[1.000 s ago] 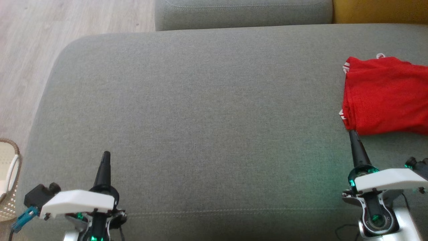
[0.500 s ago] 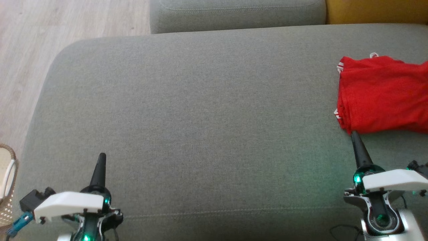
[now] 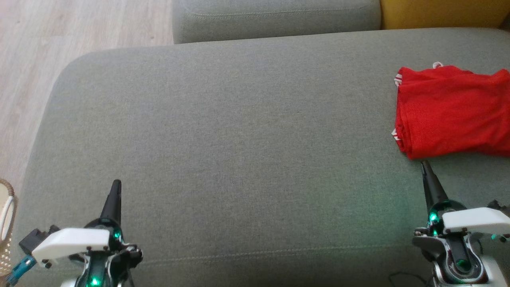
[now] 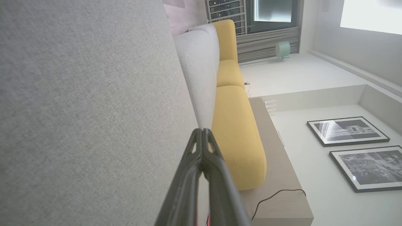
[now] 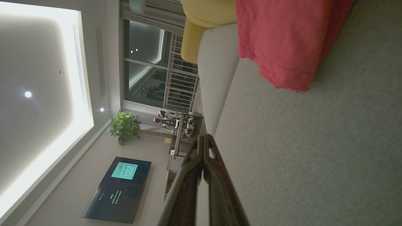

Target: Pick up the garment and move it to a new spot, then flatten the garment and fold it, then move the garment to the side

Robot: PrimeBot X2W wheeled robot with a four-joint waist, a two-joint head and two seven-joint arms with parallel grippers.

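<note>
Where the head view looked down on the grey sofa seat [image 3: 239,139], one red garment [image 3: 450,111], apparently folded, lay at the seat's far right. Two grippers sat low: the left gripper [image 3: 115,184] well apart from it, the right gripper [image 3: 424,164] just below its near corner, each with fingers pressed together. One basket [image 3: 6,231] stood at the left edge. The left wrist view added two framed pictures [image 4: 347,131] and a yellow sofa [image 4: 235,131]. The right wrist view brought the garment's hem close above its joined fingers, plus one wall screen [image 5: 119,188] and one potted plant [image 5: 125,127].

Folded red garment [image 3: 452,111] on grey sofa [image 3: 239,139]; right fingers [image 3: 431,184] just beside.
</note>
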